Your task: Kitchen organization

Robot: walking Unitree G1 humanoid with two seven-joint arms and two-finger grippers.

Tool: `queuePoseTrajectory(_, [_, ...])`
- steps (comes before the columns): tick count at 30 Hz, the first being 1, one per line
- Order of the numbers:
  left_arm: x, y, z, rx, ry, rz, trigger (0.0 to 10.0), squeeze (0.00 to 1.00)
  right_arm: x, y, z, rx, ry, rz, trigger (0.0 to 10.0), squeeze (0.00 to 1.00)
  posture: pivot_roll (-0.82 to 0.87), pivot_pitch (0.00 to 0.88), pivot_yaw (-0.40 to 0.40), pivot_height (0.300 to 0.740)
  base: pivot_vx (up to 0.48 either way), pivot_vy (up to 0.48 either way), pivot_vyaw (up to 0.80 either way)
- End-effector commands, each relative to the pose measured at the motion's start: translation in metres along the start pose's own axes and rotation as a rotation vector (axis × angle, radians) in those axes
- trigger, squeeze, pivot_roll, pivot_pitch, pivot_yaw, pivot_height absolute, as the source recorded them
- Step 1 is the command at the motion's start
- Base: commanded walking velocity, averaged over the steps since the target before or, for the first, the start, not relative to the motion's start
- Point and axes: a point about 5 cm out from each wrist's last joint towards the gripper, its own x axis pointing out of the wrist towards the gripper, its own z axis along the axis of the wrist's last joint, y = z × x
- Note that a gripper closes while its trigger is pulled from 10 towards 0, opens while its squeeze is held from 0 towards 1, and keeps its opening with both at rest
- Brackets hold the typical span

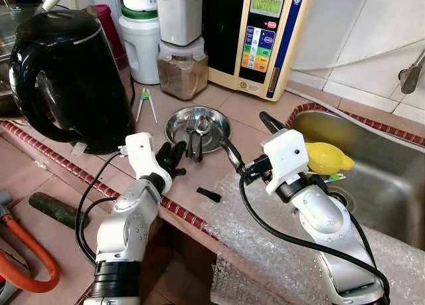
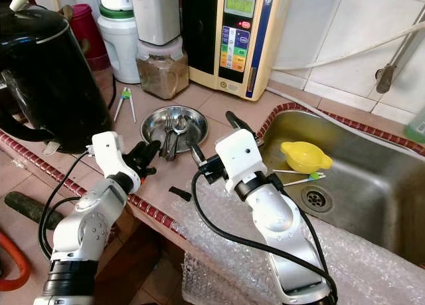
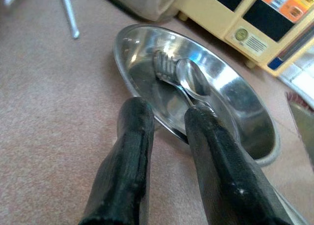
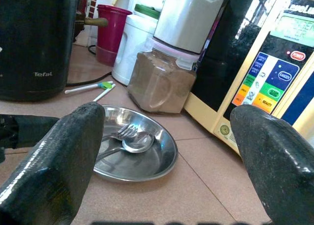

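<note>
Left wrist view, left gripper (image 3: pixel 164 124) narrowly parted at steel plate (image 3: pixel 245 105) rim, hiding spoon (image 3: pixel 192 80) and fork (image 3: pixel 164 68) handles, right gripper (image 4: pixel 167 137) wide.

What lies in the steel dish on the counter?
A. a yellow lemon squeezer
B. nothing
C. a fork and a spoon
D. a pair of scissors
C: a fork and a spoon lie side by side in the steel dish.
</note>
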Motion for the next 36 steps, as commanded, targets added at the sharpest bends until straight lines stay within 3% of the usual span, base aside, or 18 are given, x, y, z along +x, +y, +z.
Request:
queuePoseTrajectory(1, [0.003,-0.002,0.001,-0.061,0.028,0.000,0.0,0.00,0.001,-0.001,0.001,-0.005,-0.007,-0.003,10.0,0.44,-0.01,0.054,0.002,0.740,0.000,0.000,0.00])
queuePoseTrajectory(10, [0.006,-0.008,0.010,-0.132,0.043,-0.051,0.0,0.00,0.002,-0.001,0.001,-0.006,-0.006,-0.003,10.0,0.40,-0.01,0.053,0.002,0.740,0.000,0.000,0.00])
queuePoseTrajectory(11, [0.006,-0.009,0.015,-0.133,0.015,-0.061,4.4,0.00,0.002,-0.001,0.000,-0.006,-0.004,-0.002,10.0,0.38,-0.01,0.050,0.001,0.740,0.000,0.000,0.00])
queuePoseTrajectory(12, [0.006,-0.009,0.015,-0.133,0.015,-0.061,4.4,0.00,0.002,-0.001,0.000,-0.006,-0.004,-0.002,10.0,0.38,-0.01,0.050,0.001,0.740,0.000,0.000,0.00])
queuePoseTrajectory(13, [0.006,-0.008,0.018,-0.138,0.006,-0.057,10.0,1.00,0.002,-0.001,0.000,-0.007,-0.003,-0.002,10.0,0.38,-0.01,0.049,0.000,0.740,0.000,0.000,0.00])
queuePoseTrajectory(21, [0.001,0.003,0.026,-0.198,-0.012,-0.014,10.0,1.00,0.002,-0.003,0.000,-0.014,-0.001,0.000,10.0,0.34,-0.01,0.044,-0.002,0.740,0.000,0.000,0.00])
queuePoseTrajectory(25, [-0.007,0.010,0.041,-0.184,-0.140,0.009,10.0,1.00,0.001,-0.004,-0.001,-0.018,0.001,0.001,10.0,0.33,-0.01,0.040,-0.005,0.740,0.000,0.000,0.00])
queuePoseTrajectory(27, [-0.011,0.009,0.041,-0.177,-0.155,-0.002,10.0,1.00,0.001,-0.004,-0.001,-0.019,0.001,0.002,10.0,0.32,-0.01,0.039,-0.006,0.740,0.000,0.000,0.00])
queuePoseTrajectory(31, [-0.017,-0.008,0.021,-0.236,-0.007,-0.104,10.0,1.00,0.000,-0.005,-0.001,-0.023,0.001,0.007,10.0,0.32,-0.01,0.038,-0.011,0.740,0.000,0.000,0.00])
queuePoseTrajectory(36, [-0.021,-0.014,0.013,-0.277,0.025,-0.124,10.0,1.00,0.000,-0.005,-0.001,-0.026,0.003,0.010,10.0,0.32,-0.01,0.037,-0.014,0.740,0.000,0.000,0.00])
